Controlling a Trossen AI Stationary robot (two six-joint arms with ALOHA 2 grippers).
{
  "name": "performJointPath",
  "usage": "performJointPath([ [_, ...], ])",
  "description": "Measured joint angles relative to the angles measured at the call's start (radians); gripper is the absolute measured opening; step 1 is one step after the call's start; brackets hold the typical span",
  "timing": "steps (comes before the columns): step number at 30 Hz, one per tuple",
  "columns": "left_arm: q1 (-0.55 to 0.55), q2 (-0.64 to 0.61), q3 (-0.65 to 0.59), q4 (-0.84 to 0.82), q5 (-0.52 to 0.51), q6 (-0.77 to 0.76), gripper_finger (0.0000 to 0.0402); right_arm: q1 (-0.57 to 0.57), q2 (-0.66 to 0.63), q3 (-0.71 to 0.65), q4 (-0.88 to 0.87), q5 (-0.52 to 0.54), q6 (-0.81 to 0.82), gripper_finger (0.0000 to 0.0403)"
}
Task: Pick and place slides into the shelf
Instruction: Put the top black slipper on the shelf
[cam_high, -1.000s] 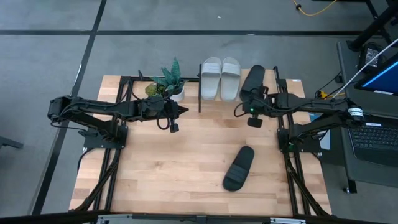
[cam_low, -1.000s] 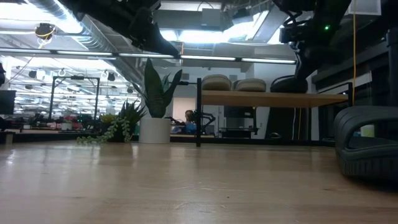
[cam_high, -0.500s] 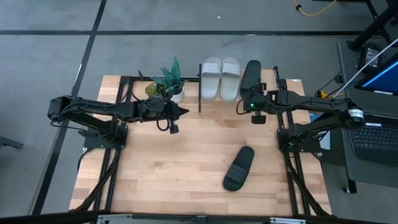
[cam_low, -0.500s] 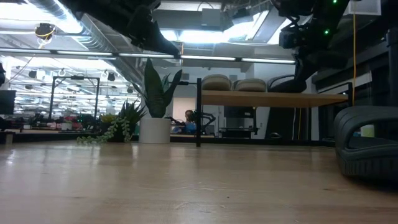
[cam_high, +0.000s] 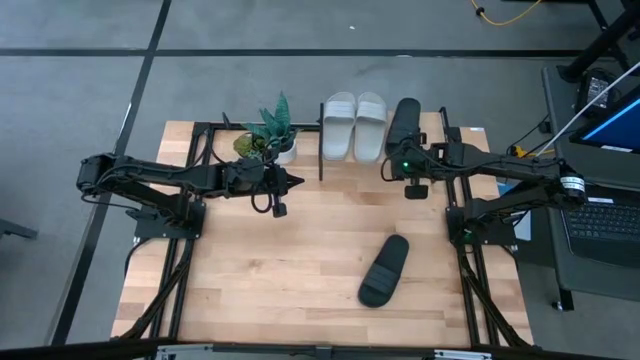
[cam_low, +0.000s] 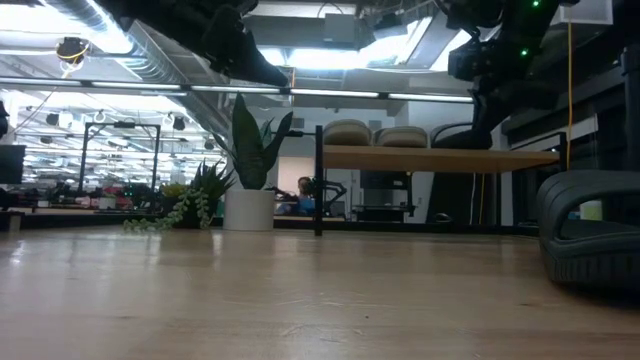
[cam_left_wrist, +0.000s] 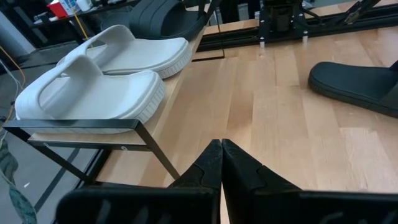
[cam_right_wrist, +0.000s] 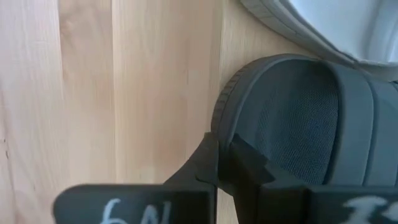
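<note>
My right gripper (cam_high: 404, 158) grasps a black slide (cam_high: 403, 124) on the shelf (cam_low: 440, 158) beside two white slides (cam_high: 354, 125); my left gripper (cam_left_wrist: 221, 163), clenched, waits near the plant (cam_high: 268, 130).

White "6N" (handwritten) on the right wrist mount (cam_right_wrist: 134, 208)

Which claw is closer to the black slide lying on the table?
The right claw. It is at the shelf, by the black slide there, up-table from the loose black slide. The left claw is farther off, across the table by the plant.
</note>
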Motion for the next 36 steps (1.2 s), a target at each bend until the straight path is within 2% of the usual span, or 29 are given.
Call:
performJointPath([
  [5, 0.0, 0.0, 0.0, 0.0, 0.0, 0.0, 0.0, 0.0, -0.012, 0.0, 0.03, -0.01, -0.024, 0.0021],
  [11, 0.0, 0.0, 0.0, 0.0, 0.0, 0.0, 0.0, 0.0, -0.048, 0.0, 0.085, -0.1, -0.052, 0.0021],
  [36, 0.0, 0.0, 0.0, 0.0, 0.0, -0.001, 0.0, -0.007, -0.051, 0.0, 0.074, -0.102, -0.1, 0.0021],
])
